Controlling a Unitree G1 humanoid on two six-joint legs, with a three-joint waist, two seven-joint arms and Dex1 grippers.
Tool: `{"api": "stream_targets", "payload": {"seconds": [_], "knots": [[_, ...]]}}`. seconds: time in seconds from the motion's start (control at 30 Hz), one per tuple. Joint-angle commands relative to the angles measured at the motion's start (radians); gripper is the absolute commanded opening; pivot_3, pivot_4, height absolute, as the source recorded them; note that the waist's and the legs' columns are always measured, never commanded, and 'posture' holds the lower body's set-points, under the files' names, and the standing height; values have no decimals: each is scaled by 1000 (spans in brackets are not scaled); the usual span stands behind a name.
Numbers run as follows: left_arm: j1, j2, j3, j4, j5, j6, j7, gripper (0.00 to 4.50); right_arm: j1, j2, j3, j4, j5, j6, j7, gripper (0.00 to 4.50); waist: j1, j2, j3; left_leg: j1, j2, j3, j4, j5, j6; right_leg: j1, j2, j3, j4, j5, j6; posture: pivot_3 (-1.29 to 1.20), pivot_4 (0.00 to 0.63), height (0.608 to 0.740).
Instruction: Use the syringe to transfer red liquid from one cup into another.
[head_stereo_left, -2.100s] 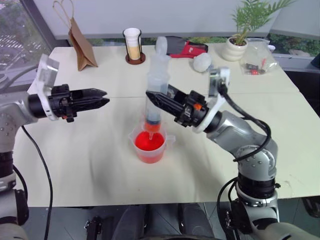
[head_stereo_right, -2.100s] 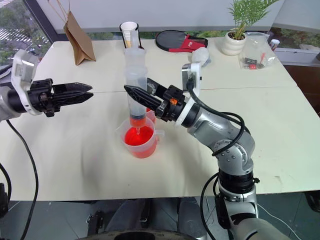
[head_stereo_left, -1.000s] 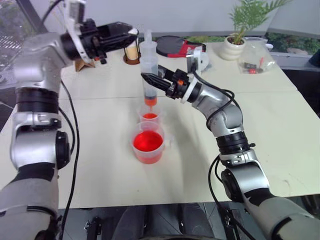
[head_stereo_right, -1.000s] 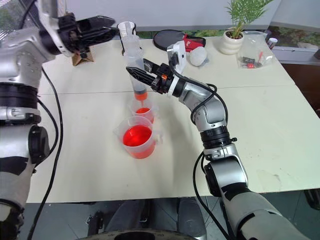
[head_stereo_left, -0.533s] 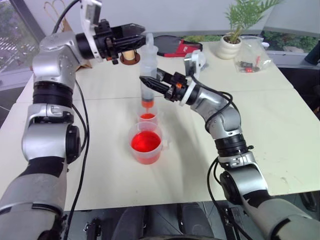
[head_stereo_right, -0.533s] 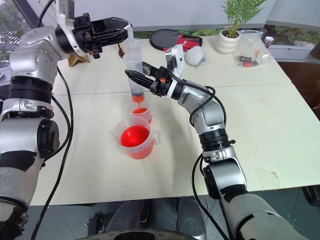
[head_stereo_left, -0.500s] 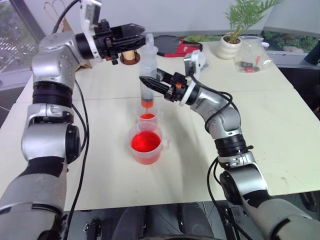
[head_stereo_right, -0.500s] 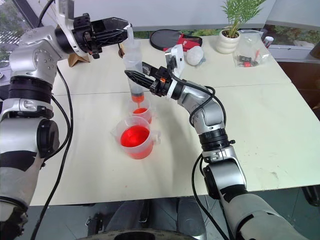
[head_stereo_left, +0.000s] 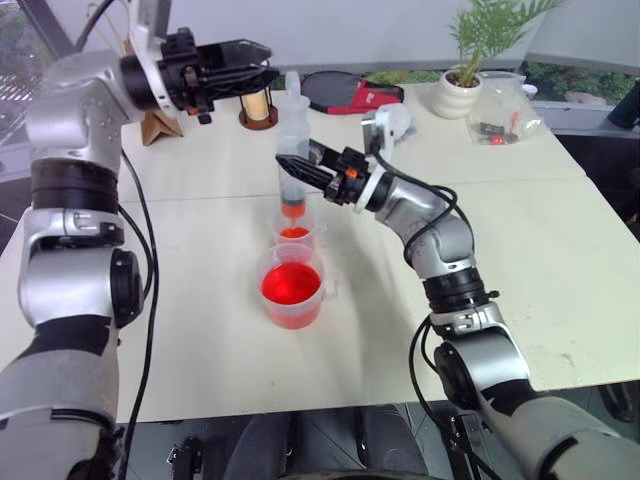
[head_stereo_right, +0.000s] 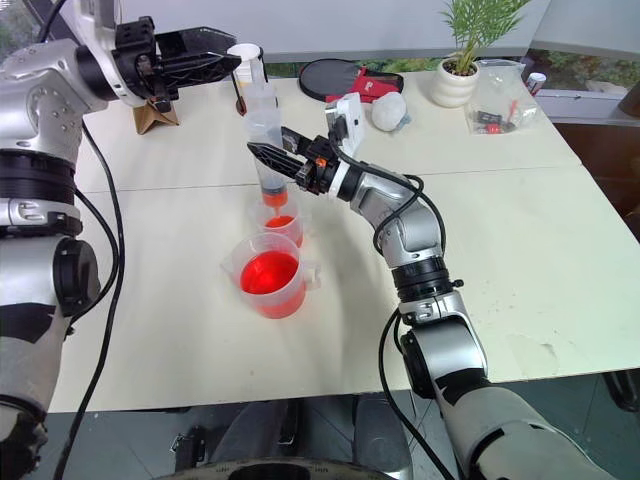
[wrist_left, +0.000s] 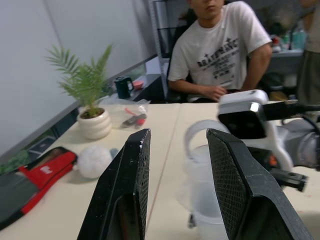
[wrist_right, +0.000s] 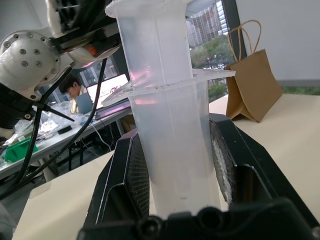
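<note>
Here, the syringe (head_stereo_left: 292, 150) is standing upright, tip over the small cup (head_stereo_left: 296, 236).
Red liquid (head_stereo_left: 289, 283) is sitting in the beaker (head_stereo_left: 292, 289) and small cup; the right gripper (head_stereo_left: 291, 164) is clamping the barrel, while the left gripper (head_stereo_left: 262, 72), jaws apart and empty, is hovering beside the plunger, slightly farther back than before. The left wrist view is showing a seated person (wrist_left: 220, 47).

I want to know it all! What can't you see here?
- Exactly how much red liquid is in the syringe: no scale is readable on its barrel in the eye views.
- Small cup: its base hides behind the beaker.
- Items in the plastic bag: too small.
</note>
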Motion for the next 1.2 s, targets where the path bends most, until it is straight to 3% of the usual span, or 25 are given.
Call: {"api": "stream_targets", "payload": {"seconds": [0.03, 0.5, 0.63, 1.2], "knots": [[7, 5, 16, -63, -13, 10, -3, 1790, -38, 11, -19, -13, 5, -26, 7, 1388, -1, 0, 0, 0, 0, 0, 0, 0, 0, 0, 0, 0, 0, 0, 0, 0, 150, 739], [-49, -66, -1, 108, 67, -157, 43, 1790, -8, 20, 11, -70, -9, -19, 12, 1388, -3, 0, 0, 0, 0, 0, 0, 0, 0, 0, 0, 0, 0, 0, 0, 0, 150, 739], [-69, -87, 4, 127, 65, -167, 24, 51, -2, 22, 19, -74, -16, -21, 14, 1388, -1, 0, 0, 0, -1, 0, 0, 0, 0, 0, 0, 0, 0, 0, 0, 0, 150, 739], [57, -54, -22, 25, 95, -128, 10, 51, -61, 20, -11, -69, -39, -73, 8, 1388, -6, 0, 0, 0, 0, 0, 0, 0, 0, -1, 0, 0, 5, 0, 0, 0, 150, 739]]}}
